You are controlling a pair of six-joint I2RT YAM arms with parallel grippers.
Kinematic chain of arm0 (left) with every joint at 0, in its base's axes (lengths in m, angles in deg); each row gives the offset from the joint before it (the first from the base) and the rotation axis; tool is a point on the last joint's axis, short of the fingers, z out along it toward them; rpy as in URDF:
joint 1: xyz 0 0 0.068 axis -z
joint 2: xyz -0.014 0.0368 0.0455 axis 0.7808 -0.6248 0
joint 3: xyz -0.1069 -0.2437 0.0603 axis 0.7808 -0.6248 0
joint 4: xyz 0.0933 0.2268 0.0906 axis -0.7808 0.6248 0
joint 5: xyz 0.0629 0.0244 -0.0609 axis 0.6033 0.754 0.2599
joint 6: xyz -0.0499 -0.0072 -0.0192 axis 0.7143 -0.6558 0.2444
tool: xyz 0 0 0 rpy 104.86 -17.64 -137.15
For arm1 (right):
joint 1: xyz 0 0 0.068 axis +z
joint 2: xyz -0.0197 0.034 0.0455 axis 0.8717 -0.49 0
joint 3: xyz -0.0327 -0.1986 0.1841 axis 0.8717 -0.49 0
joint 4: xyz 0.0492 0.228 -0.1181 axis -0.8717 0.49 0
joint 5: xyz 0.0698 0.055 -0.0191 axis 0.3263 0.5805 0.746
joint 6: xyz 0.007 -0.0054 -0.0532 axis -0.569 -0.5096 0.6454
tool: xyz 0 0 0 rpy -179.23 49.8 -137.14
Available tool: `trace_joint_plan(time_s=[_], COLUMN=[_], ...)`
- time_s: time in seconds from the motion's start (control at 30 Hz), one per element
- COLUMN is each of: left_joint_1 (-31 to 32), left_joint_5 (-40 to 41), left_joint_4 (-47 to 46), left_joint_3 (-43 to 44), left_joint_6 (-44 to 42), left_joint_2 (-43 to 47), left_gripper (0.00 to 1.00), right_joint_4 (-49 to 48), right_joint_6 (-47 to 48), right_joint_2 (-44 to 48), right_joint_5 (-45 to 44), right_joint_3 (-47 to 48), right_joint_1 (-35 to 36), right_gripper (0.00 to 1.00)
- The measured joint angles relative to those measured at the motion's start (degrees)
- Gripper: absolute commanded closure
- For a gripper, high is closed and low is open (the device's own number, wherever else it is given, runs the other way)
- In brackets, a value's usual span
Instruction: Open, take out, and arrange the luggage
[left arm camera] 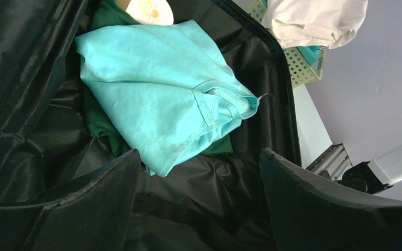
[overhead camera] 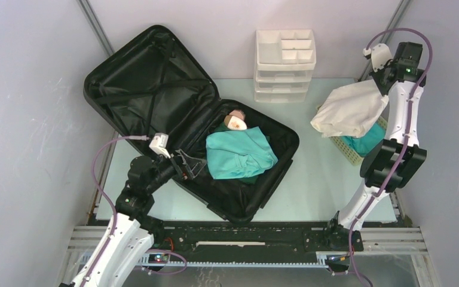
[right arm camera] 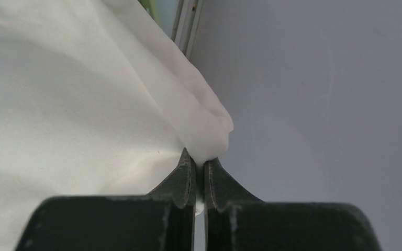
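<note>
There is one piece of luggage (overhead camera: pixel 143 84), one white three-tier drawer organizer (overhead camera: pixel 285 66) and one pale yellow perforated basket (overhead camera: pixel 346 149), all on the pale desk (overhead camera: pixel 317 185). The luggage lies open on the left half of the desk, with its lid tipped up towards the back-left wall and its lower half running towards the middle.

Three things show in the lower half:
- a folded turquoise garment (overhead camera: pixel 239 154);
- a dark green garment (left arm camera: pixel 100 123) under it;
- a small tan and white item (overhead camera: pixel 236 121) just behind them, possibly a pouch, though it is too small to tell.

One teal cloth (overhead camera: pixel 364 142) sits in the basket.

The left arm reaches forward from its base with the elbow bent and the wrist turned right. The left gripper (overhead camera: pixel 194 164) is over the near-left part of the lower half, above black lining, just short of the turquoise garment. Its jaws are spread wide and hold nothing.

The right arm stands tall and folded at the far right, well apart from the luggage. The right gripper (right arm camera: pixel 199 164) is clenched on a fold of one white cloth (overhead camera: pixel 349 110), which hangs above the basket.
</note>
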Motion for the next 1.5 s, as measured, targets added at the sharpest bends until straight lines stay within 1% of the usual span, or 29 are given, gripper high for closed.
trace_joint_plan(time_s=[0.27, 0.4, 0.43, 0.53, 0.6, 0.67, 0.73, 0.83, 0.87, 0.97, 1.13, 1.3, 1.43, 1.5], left_joint_1=[0.0, 0.0, 0.0, 0.0, 0.0, 0.0, 0.0, 0.0, 0.0, 0.0, 0.0, 0.0, 0.0, 0.0], left_joint_5=[0.0, 0.0, 0.0, 0.0, 0.02, 0.04, 0.07, 0.07, 0.07, 0.09, 0.07, -0.02, -0.04, -0.07], left_joint_4=[0.44, 0.46, 0.46, 0.57, 0.76, 0.81, 0.83, 1.2, 1.29, 1.73, 2.03, 2.03, 2.05, 2.05], left_joint_3=[0.0, 0.0, 0.0, 0.0, 0.0, 0.0, 0.0, 0.0, 0.0, 0.0, 0.0, 0.0, 0.0, 0.0], left_joint_6=[-0.37, -0.39, -0.39, -0.39, -0.39, -0.39, -0.42, -0.42, -0.44, -0.46, -0.46, -0.39, -0.35, -0.31], left_joint_2=[-0.33, -0.37, -0.33, 0.0, 0.37, 0.72, 0.85, 0.87, 0.9, 1.03, 1.05, 1.4, 2.38, 2.97], left_gripper=[0.12, 0.12, 0.12, 0.11, 0.12, 0.11, 0.11, 0.11, 0.11, 0.11, 0.12, 0.11, 0.12, 0.12], right_joint_4=[1.14, 1.49, 1.55, 0.98, 0.37, -0.63, -0.79, -0.68, -0.52, 0.02, 0.11, 2.14, 2.67, 2.64], right_joint_6=[-0.22, -0.24, -0.24, -0.33, -0.57, -0.87, -0.87, -1.36, -1.51, -1.4, -1.44, -2.19, -3.67, -4.87], right_joint_2=[3.37, 3.26, 2.86, 0.85, -0.94, -4.04, -5.6, -8.48, -9.01, -8.92, -4.74, 4.92, 10.32, 10.71], right_joint_5=[2.08, 1.66, 1.29, 0.13, -0.57, -2.05, -2.62, -4.02, -4.48, -4.81, -3.28, 4.7, 12.37, 15.28], right_joint_3=[3.26, 3.78, 3.78, 2.93, 1.03, -3.04, -4.76, -8.52, -9.73, -12.39, -12.41, -12.02, -11.85, -11.85], right_joint_1=[-0.26, -0.63, -0.81, -1.57, -2.29, -2.95, -3.32, -3.91, -4.0, -4.07, -4.26, -4.07, -3.78, -3.65], right_gripper=[1.0, 1.0, 0.99, 0.91, 0.84, 0.78, 0.69, 0.47, 0.42, 0.35, 0.31, 0.25, 0.29, 0.34])
